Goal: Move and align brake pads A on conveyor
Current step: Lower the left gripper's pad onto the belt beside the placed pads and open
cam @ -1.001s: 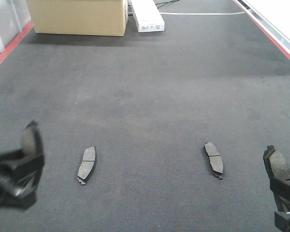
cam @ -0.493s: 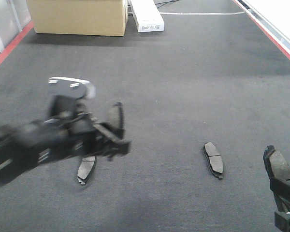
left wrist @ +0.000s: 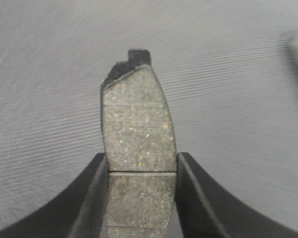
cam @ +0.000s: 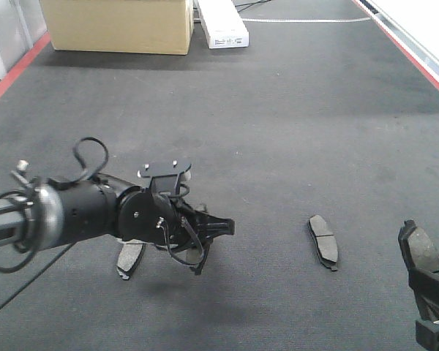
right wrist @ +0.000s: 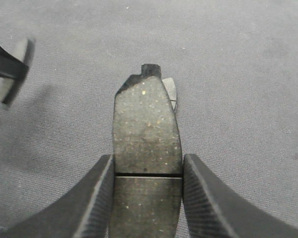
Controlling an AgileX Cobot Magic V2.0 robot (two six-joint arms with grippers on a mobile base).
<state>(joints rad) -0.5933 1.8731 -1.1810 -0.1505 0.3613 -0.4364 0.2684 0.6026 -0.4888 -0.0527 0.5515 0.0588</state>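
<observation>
The fingers [left wrist: 92, 198] of the left gripper [left wrist: 141, 198] are closed on a pad [left wrist: 137, 129], which is clamped by its long edges with the gritty face toward the wrist camera and the notched tip projecting forward. In the front view this gripper [cam: 205, 238] is carried above the belt [cam: 278, 131], reaching toward the middle; the pad it holds is hard to make out there against the dark arm. The right gripper [right wrist: 148, 198] is closed in the same way on a second pad [right wrist: 146, 124], low at the near right [cam: 423, 252]. Both pads are gripped edgewise, probably so that they can be laid flat, face up. Two more pads lie on the belt: one near left [cam: 129, 258], partly hidden by the left arm, and one near right [cam: 324, 241], well apart from each other. A cardboard box [cam: 117, 25] and a white box [cam: 221, 23] stand at the far end, clear of the work. The row is judged unfinished, since two pads are yet to be set down.
</observation>
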